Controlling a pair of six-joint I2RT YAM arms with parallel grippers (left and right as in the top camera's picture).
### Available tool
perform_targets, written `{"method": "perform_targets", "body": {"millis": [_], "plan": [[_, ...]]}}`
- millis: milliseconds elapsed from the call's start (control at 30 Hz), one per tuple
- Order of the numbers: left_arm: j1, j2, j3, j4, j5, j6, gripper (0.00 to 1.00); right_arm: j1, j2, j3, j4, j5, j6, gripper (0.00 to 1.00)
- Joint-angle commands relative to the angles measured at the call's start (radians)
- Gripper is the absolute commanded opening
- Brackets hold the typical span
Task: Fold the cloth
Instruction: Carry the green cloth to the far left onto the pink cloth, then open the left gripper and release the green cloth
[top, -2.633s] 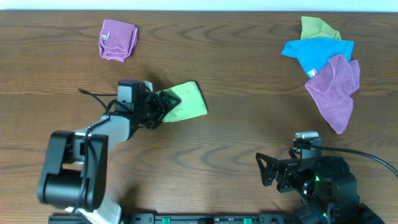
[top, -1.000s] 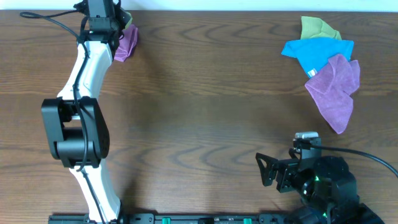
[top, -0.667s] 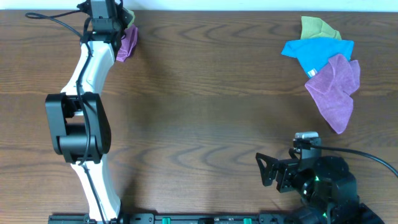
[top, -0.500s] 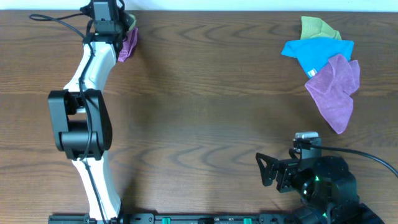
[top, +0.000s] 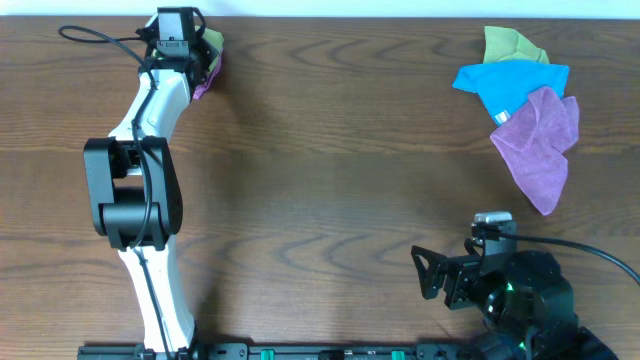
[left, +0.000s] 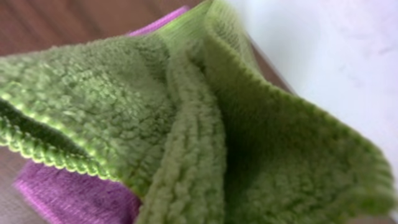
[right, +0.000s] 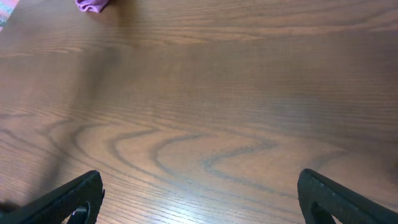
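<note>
A folded green cloth (left: 186, 124) fills the left wrist view, hanging over a folded purple cloth (left: 68, 199). From overhead, only an edge of the green cloth (top: 212, 42) shows beside the left gripper (top: 190, 42), at the table's far left corner. That gripper is shut on it, and its fingers are hidden by the cloth and the wrist. A strip of the purple cloth (top: 203, 80) peeks out beside the arm. The right gripper (top: 430, 275) stands open and empty near the front right, and its fingertips (right: 68, 202) frame bare wood.
A pile of loose cloths lies at the far right: an olive one (top: 510, 45), a blue one (top: 510, 85) and a large purple one (top: 542, 145). The left arm stretches along the table's left side. The white wall edge (left: 336, 56) is close behind the green cloth.
The left arm has carried the green cloth from the middle of the table to the far left corner, over the purple cloth, then drifted slightly right. The right arm has not moved.
</note>
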Motion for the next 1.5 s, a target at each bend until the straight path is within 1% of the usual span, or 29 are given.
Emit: {"method": "perform_targets", "body": {"millis": [0, 67, 133, 167, 267, 333, 367, 400, 433, 500, 567, 633, 667, 700, 733, 800, 867, 1167, 1333, 1467], "plan": [[0.008, 0.016, 0.026, -0.042, -0.048, 0.041, 0.06, -0.007, -0.002, -0.005, -0.001, 0.003, 0.011, 0.99], [0.008, 0.016, 0.026, -0.073, -0.069, 0.044, 0.08, -0.007, -0.002, -0.005, -0.001, 0.003, 0.011, 0.99], [0.008, 0.016, 0.026, -0.101, -0.093, 0.044, 0.15, -0.007, -0.002, -0.005, -0.001, 0.003, 0.011, 0.99], [0.009, 0.016, 0.026, -0.113, -0.104, 0.044, 0.20, -0.007, -0.002, -0.005, -0.001, 0.003, 0.011, 0.99], [0.009, 0.016, 0.026, -0.136, -0.121, 0.048, 0.41, -0.007, -0.002, -0.005, -0.001, 0.003, 0.011, 0.99], [0.009, 0.016, 0.026, -0.142, -0.122, 0.052, 0.45, -0.007, -0.002, -0.005, -0.001, 0.003, 0.011, 0.99], [0.009, 0.016, 0.026, -0.142, -0.125, 0.055, 0.49, -0.007, -0.002, -0.005, -0.001, 0.003, 0.011, 0.99], [0.009, 0.016, 0.026, -0.142, -0.125, 0.064, 0.59, -0.007, -0.002, -0.005, -0.001, 0.003, 0.011, 0.99], [0.009, 0.016, 0.026, -0.143, -0.125, 0.072, 0.65, -0.007, -0.002, -0.005, -0.001, 0.003, 0.011, 0.99], [0.009, 0.014, 0.026, -0.146, -0.126, 0.099, 0.68, -0.007, -0.002, -0.005, -0.001, 0.003, 0.011, 0.99], [0.011, 0.011, 0.026, -0.152, -0.126, 0.136, 0.75, -0.007, -0.002, -0.005, -0.001, 0.003, 0.011, 0.99], [0.016, 0.006, 0.026, -0.165, -0.125, 0.162, 0.86, -0.007, -0.002, -0.005, -0.001, 0.003, 0.011, 0.99], [0.018, 0.003, 0.026, -0.174, -0.125, 0.169, 0.95, -0.007, -0.002, -0.005, -0.001, 0.003, 0.011, 0.99], [0.020, -0.003, 0.026, -0.187, -0.125, 0.175, 0.98, -0.007, -0.002, -0.005, -0.001, 0.003, 0.011, 0.99], [0.021, -0.007, 0.026, -0.199, -0.125, 0.177, 0.95, -0.007, -0.002, -0.005, -0.001, 0.003, 0.011, 0.99], [0.026, -0.024, 0.026, -0.220, -0.125, 0.182, 0.95, -0.007, -0.002, -0.005, -0.001, 0.003, 0.011, 0.99], [0.028, -0.039, 0.026, -0.237, -0.126, 0.183, 0.95, -0.007, -0.002, -0.005, -0.001, 0.003, 0.011, 0.99], [0.029, -0.152, 0.026, -0.271, -0.126, 0.259, 0.95, -0.007, -0.002, -0.005, -0.001, 0.003, 0.011, 0.99], [0.029, -0.217, 0.026, -0.282, -0.129, 0.268, 0.95, -0.007, -0.002, -0.005, -0.001, 0.003, 0.011, 0.99], [0.029, -0.275, 0.026, -0.338, -0.116, 0.268, 0.95, -0.007, -0.002, -0.005, -0.001, 0.003, 0.011, 0.99]]}}
